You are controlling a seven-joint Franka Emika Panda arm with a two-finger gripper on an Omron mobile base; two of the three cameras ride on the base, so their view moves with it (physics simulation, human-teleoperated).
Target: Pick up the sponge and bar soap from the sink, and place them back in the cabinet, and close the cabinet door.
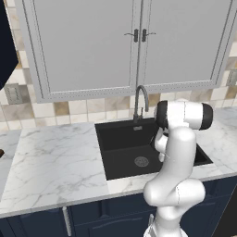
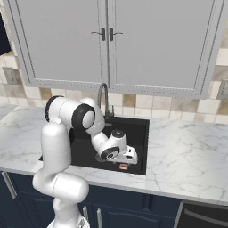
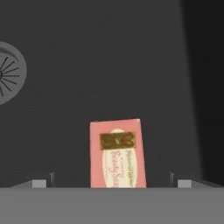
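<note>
The bar soap (image 3: 117, 153), a flat pinkish-orange bar with a pale oval label, lies on the black floor of the sink (image 3: 109, 65). My gripper (image 3: 112, 183) hangs open just above it, one fingertip on each side of the bar and neither touching it. From the right base view the soap (image 2: 124, 167) is a small orange patch at the front of the sink (image 2: 136, 129), right under my gripper (image 2: 126, 159). A slice of the navy cabinet (image 1: 5, 46) shows at the upper left edge. The sponge is hidden.
The round grey drain (image 3: 6, 72) lies left of the soap. A curved tap (image 1: 140, 99) rises behind the basin (image 1: 120, 139). Light grey wall cabinets (image 1: 134, 41) hang above. Marble counter (image 1: 51, 157) spreads to both sides.
</note>
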